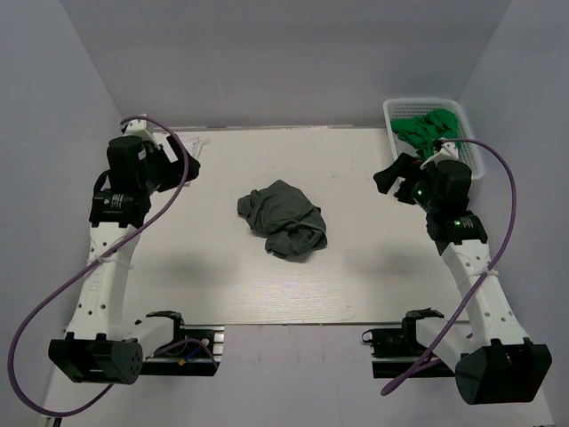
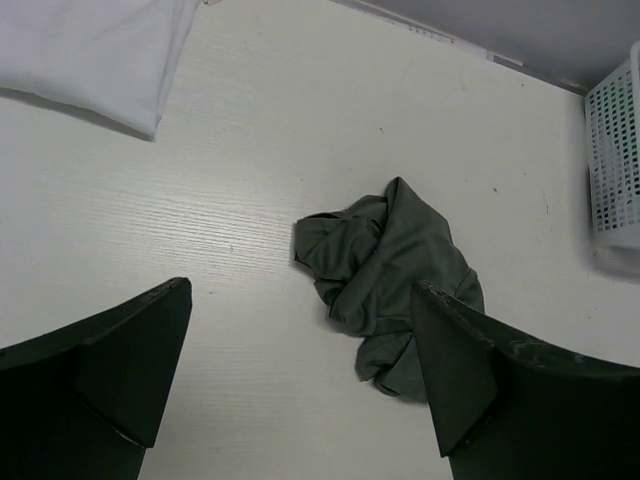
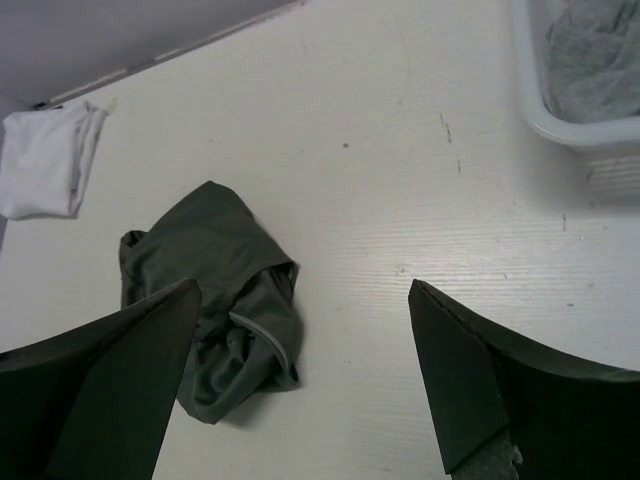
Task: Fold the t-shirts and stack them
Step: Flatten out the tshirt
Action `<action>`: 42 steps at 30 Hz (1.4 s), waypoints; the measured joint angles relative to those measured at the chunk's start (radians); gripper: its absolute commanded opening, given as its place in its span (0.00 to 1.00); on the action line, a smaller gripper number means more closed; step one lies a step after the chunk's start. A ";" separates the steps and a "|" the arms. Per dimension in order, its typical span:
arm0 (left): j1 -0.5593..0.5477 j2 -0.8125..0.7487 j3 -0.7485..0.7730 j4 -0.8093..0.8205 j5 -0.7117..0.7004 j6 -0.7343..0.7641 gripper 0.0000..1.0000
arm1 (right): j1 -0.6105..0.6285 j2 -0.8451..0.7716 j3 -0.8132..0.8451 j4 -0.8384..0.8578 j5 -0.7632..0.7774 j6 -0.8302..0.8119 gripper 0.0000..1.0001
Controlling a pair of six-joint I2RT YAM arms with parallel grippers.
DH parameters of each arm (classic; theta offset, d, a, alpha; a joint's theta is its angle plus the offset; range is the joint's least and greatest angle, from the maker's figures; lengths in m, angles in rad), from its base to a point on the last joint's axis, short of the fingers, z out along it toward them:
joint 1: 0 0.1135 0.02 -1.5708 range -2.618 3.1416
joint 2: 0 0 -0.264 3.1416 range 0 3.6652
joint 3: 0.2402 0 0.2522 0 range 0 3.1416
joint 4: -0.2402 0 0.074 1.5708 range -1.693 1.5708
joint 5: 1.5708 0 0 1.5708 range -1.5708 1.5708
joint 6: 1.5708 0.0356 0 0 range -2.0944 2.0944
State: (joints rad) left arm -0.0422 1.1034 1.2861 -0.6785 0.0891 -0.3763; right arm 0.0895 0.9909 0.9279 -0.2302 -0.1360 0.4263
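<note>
Dark fingers (image 2: 110, 370) of the left gripper (image 2: 300, 288) fill the near corners of its wrist view, spread wide with only table and cloth showing far below the gap. The right gripper (image 3: 303, 288) looks the same in its own view, jaws wide apart and holding nothing. Both hang above the table (image 1: 356, 267) and touch nothing on it.

The olive-grey t-shirt (image 1: 284, 221) lies crumpled in a loose heap about the middle of the table. It is unfolded, with creases and overlapping flaps, and a paler hem edge shows on its near side in the right wrist view. Neither gripper touches it: the left gripper hovers well to its left and somewhat farther back, the right gripper well to its right and also slightly farther back, each pointing inward toward it.

The white t-shirt (image 2: 90, 50) lies at the far left corner of the table, flat and seemingly folded into a straight-edged pad, well apart from the olive-grey one. In the top view it is mostly hidden behind the left gripper.

At the far right corner stands a white perforated basket (image 1: 422, 100) with green cloth (image 1: 431, 129) bunched inside it; in the top view it sits just behind the right gripper. Purple cables (image 1: 513, 191) loop from each wrist down to the arm bases at the near edge, the left loop hanging out past the table's left side
</note>
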 measured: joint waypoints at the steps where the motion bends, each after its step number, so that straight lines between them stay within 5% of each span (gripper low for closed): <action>1: 0.000 0.006 -0.001 -0.003 0.003 0.000 1.00 | 0.000 -0.002 -0.008 -0.001 0.013 0.001 0.90; 11: -0.031 0.150 -0.134 0.071 0.179 -0.021 1.00 | 0.001 0.134 -0.028 -0.096 0.113 -0.015 0.90; 21: -0.240 0.415 -0.188 0.136 0.185 -0.035 1.00 | 0.157 0.391 0.011 -0.163 -0.001 -0.043 0.90; 25: -0.292 0.513 -0.177 0.141 0.118 -0.047 0.79 | 0.265 0.438 0.011 -0.154 0.002 -0.041 0.90; 34: -0.300 0.681 -0.135 0.185 0.053 -0.051 0.63 | 0.390 0.583 0.039 -0.135 0.039 -0.028 0.90; 37: -0.311 0.706 -0.126 0.212 0.068 -0.053 0.39 | 0.421 0.628 0.057 -0.130 0.055 -0.015 0.88; 41: -0.316 0.732 -0.102 0.235 0.103 -0.045 0.05 | 0.448 0.699 0.085 -0.105 0.066 0.001 0.67; 42: -0.317 0.735 -0.097 0.239 0.113 -0.044 0.00 | 0.450 0.711 0.089 -0.102 0.068 0.005 0.48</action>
State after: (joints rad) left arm -0.3588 1.8389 1.1893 -0.4393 0.2020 -0.4206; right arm 0.5392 1.7020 1.0168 -0.3325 -0.0685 0.4309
